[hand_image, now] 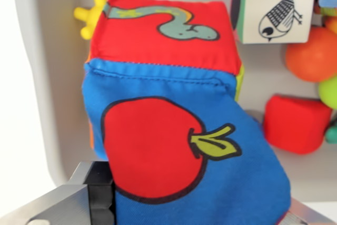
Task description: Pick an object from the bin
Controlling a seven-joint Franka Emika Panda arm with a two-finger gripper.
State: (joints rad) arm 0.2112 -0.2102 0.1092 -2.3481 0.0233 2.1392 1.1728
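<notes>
One soft cube [174, 125] fills the wrist view, pinched betw. the fingers [197, 212].
Apple face toward cam, snake face beyond; long axis runs up-frame, away from the fingers. Looks raised over bin [52, 104]; bird block [274, 6], red block [295, 122] lie to the wrist view's right.

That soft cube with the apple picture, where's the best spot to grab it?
The apple cube is best pinched across its blue apple face, one finger on each opposite side, coming straight down from the camera's side. It is soft fabric, so flat side panels squeeze in and hold; seamed corners would probably slip.
</notes>
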